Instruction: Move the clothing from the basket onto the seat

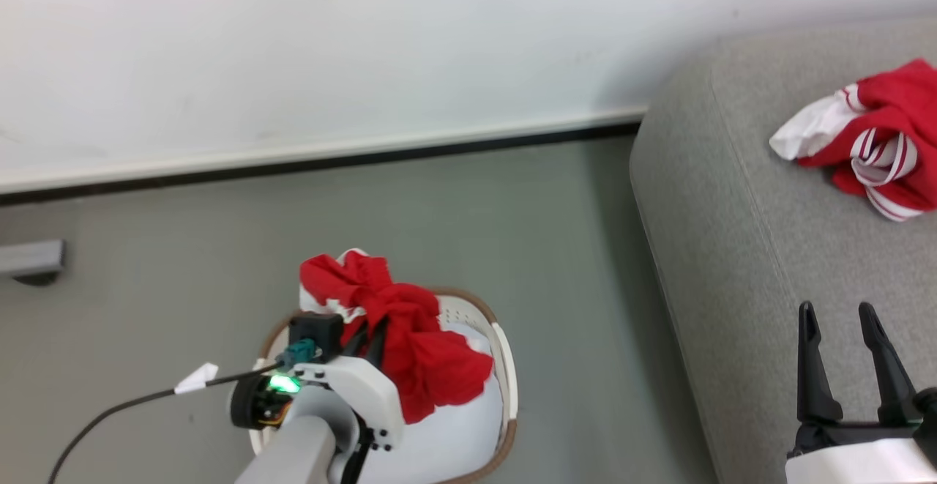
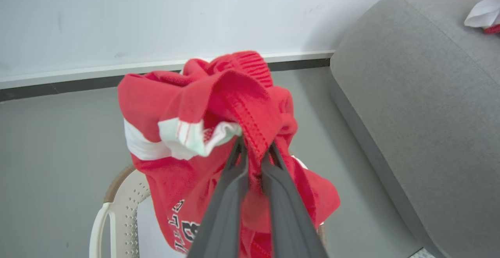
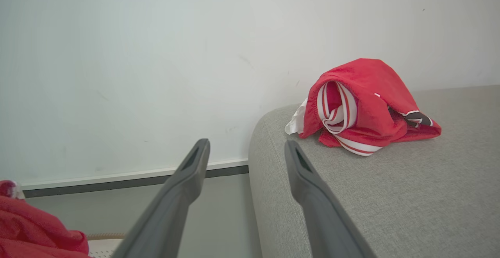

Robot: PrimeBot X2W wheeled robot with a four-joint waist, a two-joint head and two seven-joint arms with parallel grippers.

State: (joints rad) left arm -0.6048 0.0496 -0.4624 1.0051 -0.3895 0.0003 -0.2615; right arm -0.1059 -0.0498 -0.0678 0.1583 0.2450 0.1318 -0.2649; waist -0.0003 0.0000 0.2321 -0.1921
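Observation:
My left gripper (image 2: pixel 256 148) is shut on a red jersey (image 2: pixel 218 105) and holds it bunched above the white basket (image 1: pixel 505 367), which stands on the floor. The jersey (image 1: pixel 399 330) drapes down over the gripper, its white trim and number print showing. A pale lining sheet (image 1: pixel 454 425) lies inside the basket. Another red jersey (image 1: pixel 878 143) with white striped trim lies crumpled on the grey sofa (image 1: pixel 768 250) at the right. My right gripper (image 1: pixel 838 315) stands open and empty over the sofa's near edge, its fingers (image 3: pixel 187 172) pointing toward that jersey (image 3: pixel 363 102).
A white wall with a dark baseboard (image 1: pixel 315 158) runs behind the basket. Grey-green floor (image 1: pixel 556 235) lies between basket and sofa. A grey bracket (image 1: pixel 33 258) sticks out at the far left. A black cable (image 1: pixel 110 411) trails from my left wrist.

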